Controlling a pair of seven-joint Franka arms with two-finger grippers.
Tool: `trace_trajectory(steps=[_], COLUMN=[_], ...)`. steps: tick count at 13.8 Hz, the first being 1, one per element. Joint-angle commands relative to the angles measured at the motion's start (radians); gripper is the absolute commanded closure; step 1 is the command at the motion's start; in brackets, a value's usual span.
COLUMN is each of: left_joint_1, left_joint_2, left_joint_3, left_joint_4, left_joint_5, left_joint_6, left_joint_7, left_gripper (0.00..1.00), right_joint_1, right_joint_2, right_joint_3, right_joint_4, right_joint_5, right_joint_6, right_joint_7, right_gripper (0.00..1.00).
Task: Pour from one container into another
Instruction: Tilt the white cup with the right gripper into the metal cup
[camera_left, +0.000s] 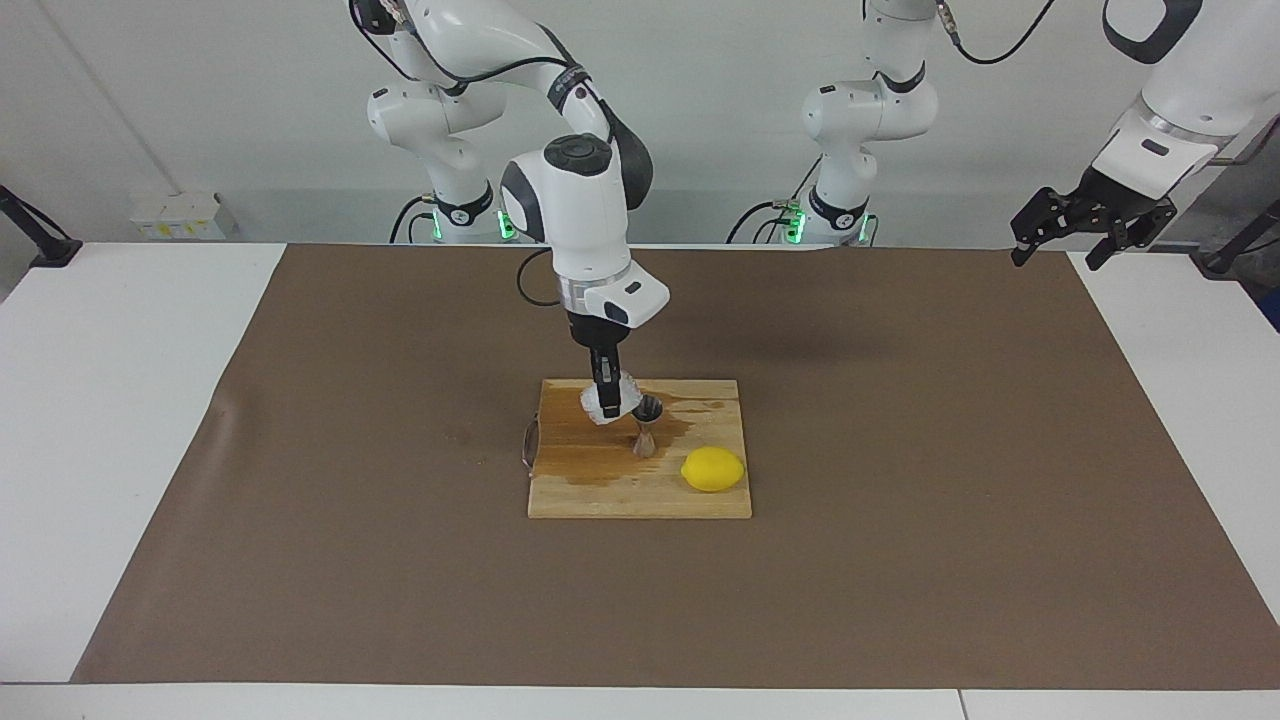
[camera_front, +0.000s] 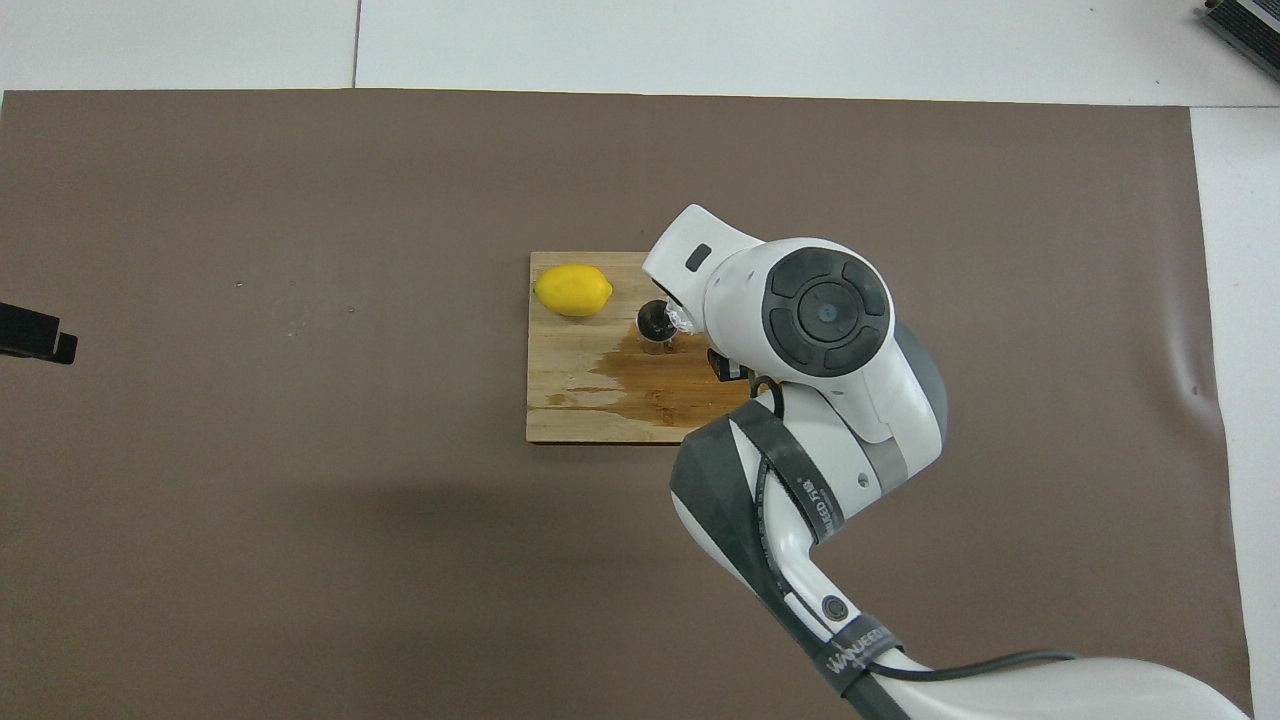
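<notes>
A small translucent-white ridged plastic cup (camera_left: 612, 402) hangs tilted over the wooden board, its mouth against the rim of the silver hourglass-shaped jigger (camera_left: 646, 425). My right gripper (camera_left: 606, 398) is shut on the cup from above. In the overhead view the right arm's wrist hides most of the cup (camera_front: 682, 321), and the jigger (camera_front: 655, 326) shows its dark open top. My left gripper (camera_left: 1063, 232) waits open, raised over the mat's edge at the left arm's end of the table; only its tip (camera_front: 38, 335) shows from overhead.
The jigger stands on a wooden cutting board (camera_left: 600, 495) with a wet brown stain spread over the part nearer the robots. A yellow lemon (camera_left: 712, 469) lies on the board toward the left arm's end. A brown mat (camera_left: 900, 500) covers the table.
</notes>
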Motion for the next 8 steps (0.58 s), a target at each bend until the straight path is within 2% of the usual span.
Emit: trace_trajectory(steps=[1,4,8], left_joint_1=[-0.009,-0.009,-0.009], left_joint_2=[-0.014,-0.014,-0.014], left_joint_3=[0.006,0.006,0.006], left_joint_4=[-0.015,-0.015,-0.015], left_joint_5=[0.007,0.007,0.007], left_joint_6=[-0.007,-0.007,-0.007], left_joint_7=[0.000,0.000,0.000], left_gripper=[0.00,0.00,0.00], right_joint_1=[-0.012,-0.027,-0.098], right_joint_2=[0.009,0.009,0.007], right_joint_3=[0.012,0.012,0.012], right_joint_4=[0.002,0.002,0.000], right_joint_5=[0.031,0.167,0.371], right_joint_6=[0.016,0.017,0.016], right_joint_7=[0.021,-0.054,-0.239], right_gripper=[0.81,0.81,0.81])
